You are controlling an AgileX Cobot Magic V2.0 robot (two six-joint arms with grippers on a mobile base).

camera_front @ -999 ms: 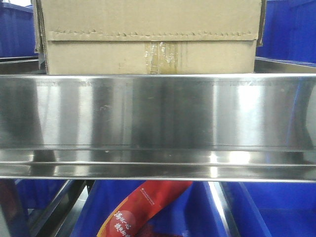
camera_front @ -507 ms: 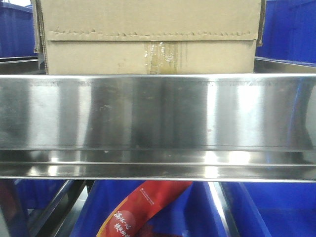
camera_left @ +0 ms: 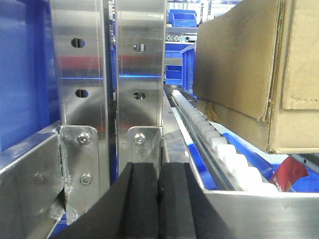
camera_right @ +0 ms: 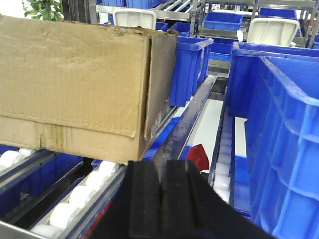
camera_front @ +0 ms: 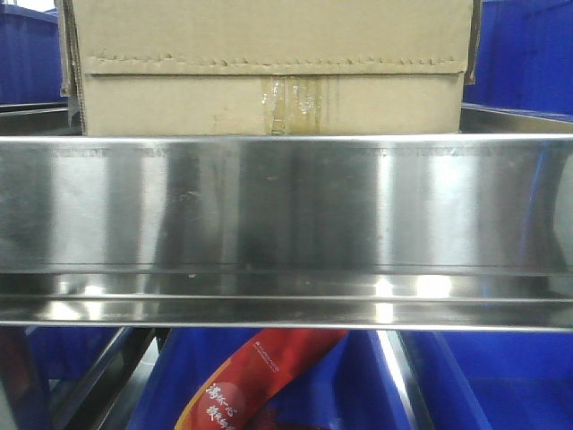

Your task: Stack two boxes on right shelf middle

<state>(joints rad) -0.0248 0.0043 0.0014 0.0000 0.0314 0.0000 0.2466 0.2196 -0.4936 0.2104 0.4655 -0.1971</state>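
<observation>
The box [camera_front: 269,67] fills the top of the front view, sitting just behind the shelf [camera_front: 286,206] lip, its tape strip [camera_front: 291,103] near mid-front. In the left wrist view the box [camera_left: 249,69] sits upper right, apart from the left gripper [camera_left: 159,199] at the bottom centre, whose black pads are pressed together with nothing between them. Perforated steel uprights [camera_left: 107,69] stand close ahead of it; white rollers [camera_left: 219,149] run between. In the right wrist view the box [camera_right: 84,84] occupies the upper left, resting on rollers, above and left of the right gripper [camera_right: 162,199], also closed and empty. Blue bins [camera_right: 284,139] crowd the right edge, leaving a narrow channel ahead.
</observation>
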